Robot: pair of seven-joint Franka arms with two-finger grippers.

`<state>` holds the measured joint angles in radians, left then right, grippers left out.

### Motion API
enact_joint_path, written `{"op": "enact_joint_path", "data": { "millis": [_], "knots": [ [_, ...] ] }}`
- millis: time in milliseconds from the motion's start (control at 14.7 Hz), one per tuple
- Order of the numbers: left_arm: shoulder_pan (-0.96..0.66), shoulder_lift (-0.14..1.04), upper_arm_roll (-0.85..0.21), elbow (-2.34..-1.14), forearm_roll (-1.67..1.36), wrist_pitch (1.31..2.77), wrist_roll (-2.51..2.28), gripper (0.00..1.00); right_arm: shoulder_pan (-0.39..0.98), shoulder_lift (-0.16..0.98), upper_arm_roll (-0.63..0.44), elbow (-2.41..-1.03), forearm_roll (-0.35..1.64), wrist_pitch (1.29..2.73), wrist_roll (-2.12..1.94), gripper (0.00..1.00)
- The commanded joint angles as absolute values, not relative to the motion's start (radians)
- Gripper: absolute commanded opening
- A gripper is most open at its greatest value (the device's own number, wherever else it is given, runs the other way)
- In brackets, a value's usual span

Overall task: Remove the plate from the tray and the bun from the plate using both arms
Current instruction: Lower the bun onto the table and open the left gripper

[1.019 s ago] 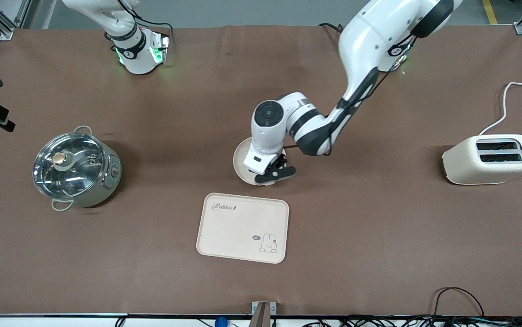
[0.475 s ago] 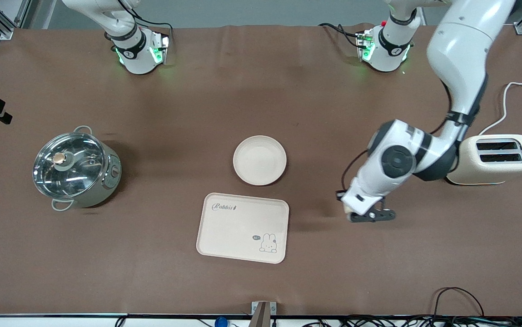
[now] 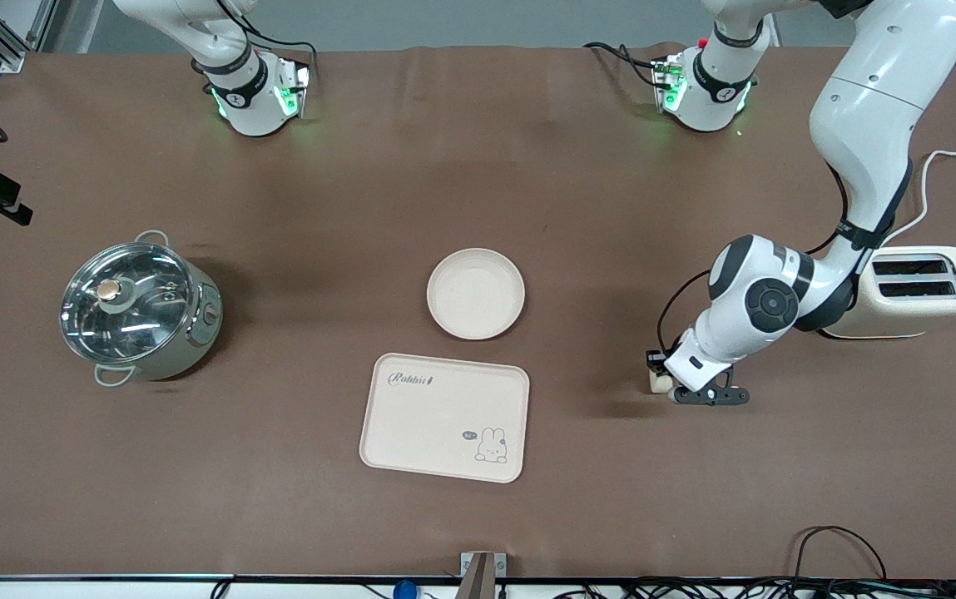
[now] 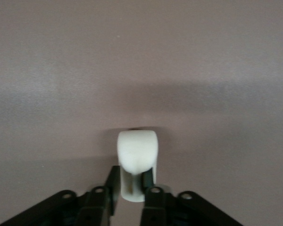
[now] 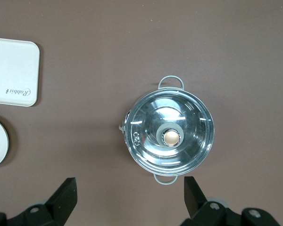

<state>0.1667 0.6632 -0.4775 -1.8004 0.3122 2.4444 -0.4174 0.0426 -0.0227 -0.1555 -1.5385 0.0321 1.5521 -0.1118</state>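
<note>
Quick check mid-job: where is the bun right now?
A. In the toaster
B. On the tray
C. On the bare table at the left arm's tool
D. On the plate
C: the bun sits on the brown table between the fingers of the left tool, while the plate and the tray lie empty.

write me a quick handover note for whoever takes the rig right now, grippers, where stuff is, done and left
Left gripper: low over the bare table between tray and toaster, fingers on either side of the bun, which looks set on the table.
Right gripper: open, waiting high over the pot.
Plate: empty, on the table, farther from the front camera than the tray, apart from it.
Done: plate off tray, bun off plate.
Left: likely just let go of the bun and lift the left arm clear.
</note>
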Motion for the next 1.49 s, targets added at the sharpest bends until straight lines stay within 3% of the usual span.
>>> {"op": "enact_joint_path", "data": {
  "millis": [0,543,951,1222,1290,1426],
  "knots": [
    [0.169,0.644,-0.485,-1.81,0.313,2.45,-0.417,1.0,0.048,-0.044,-0.156,-1.557,0.02,1.546,-0.12,1.0],
    [0.161,0.637,-0.485,-1.77,0.318,2.436,-0.41,1.0,0.052,-0.046,-0.172,-1.557,0.018,1.539,-0.124,1.0],
    [0.17,0.601,-0.558,-1.471,0.325,2.009,-0.397,1.0,0.058,-0.046,-0.189,-1.557,0.018,1.536,-0.144,1.0],
    [0.169,0.483,-0.561,-1.46,0.311,1.875,-0.381,1.0,0.06,-0.048,-0.187,-1.555,0.018,1.536,-0.144,1.0],
    [0.157,0.422,-0.543,-1.462,0.292,1.871,-0.352,1.0,0.06,-0.048,-0.186,-1.555,0.018,1.536,-0.144,1.0],
    [0.048,0.315,-0.389,-1.466,0.203,1.864,-0.33,1.0,0.061,-0.048,-0.18,-1.555,0.018,1.528,-0.137,1.0]
  ]
}}
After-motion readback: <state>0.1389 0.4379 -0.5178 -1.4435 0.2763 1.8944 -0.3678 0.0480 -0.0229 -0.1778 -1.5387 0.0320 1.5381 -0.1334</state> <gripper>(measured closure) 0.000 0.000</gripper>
